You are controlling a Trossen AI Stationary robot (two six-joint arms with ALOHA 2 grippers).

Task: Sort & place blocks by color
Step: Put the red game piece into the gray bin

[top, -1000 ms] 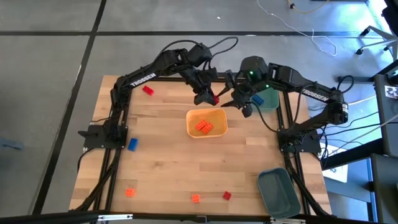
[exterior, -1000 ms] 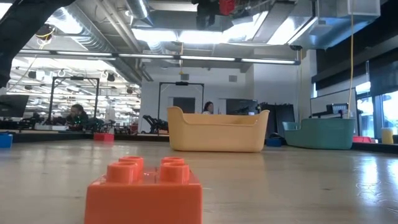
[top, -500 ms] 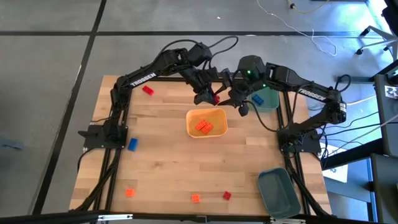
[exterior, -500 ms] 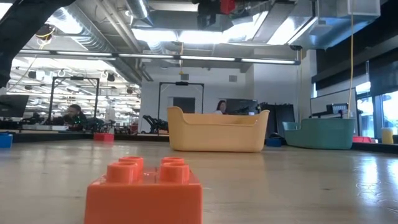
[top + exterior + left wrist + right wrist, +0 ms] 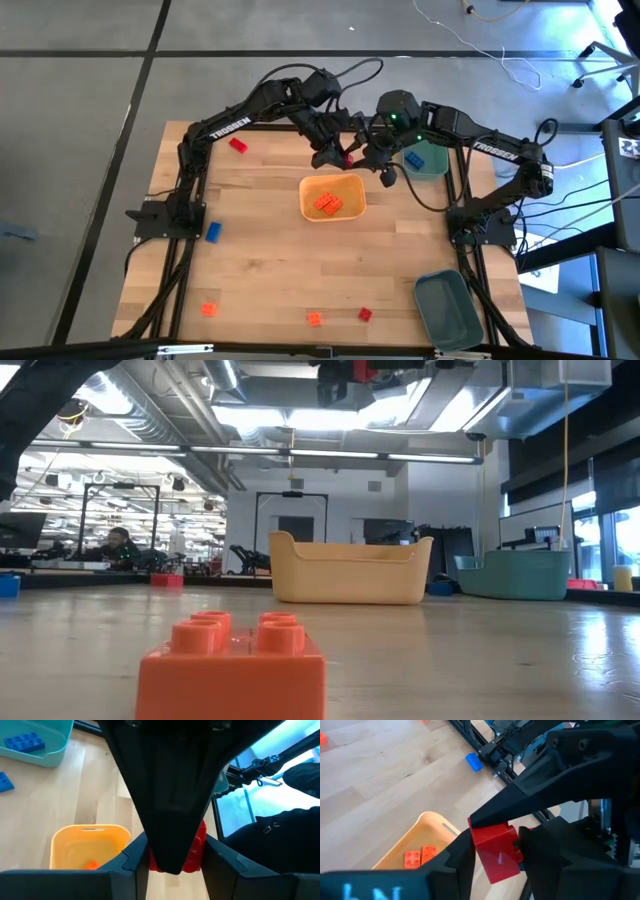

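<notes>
The right gripper (image 5: 492, 851) is pinching a red block (image 5: 496, 849) up in the air, just behind the yellow tray (image 5: 306, 199), while the left gripper (image 5: 172, 851) is clamping the same block from the other side. It looks like a hand-over between the arms. Next, I'd say, the left fingers need to be letting go so the right arm can carry the block off. Other blocks are lying scattered over the table (image 5: 260, 270).
</notes>
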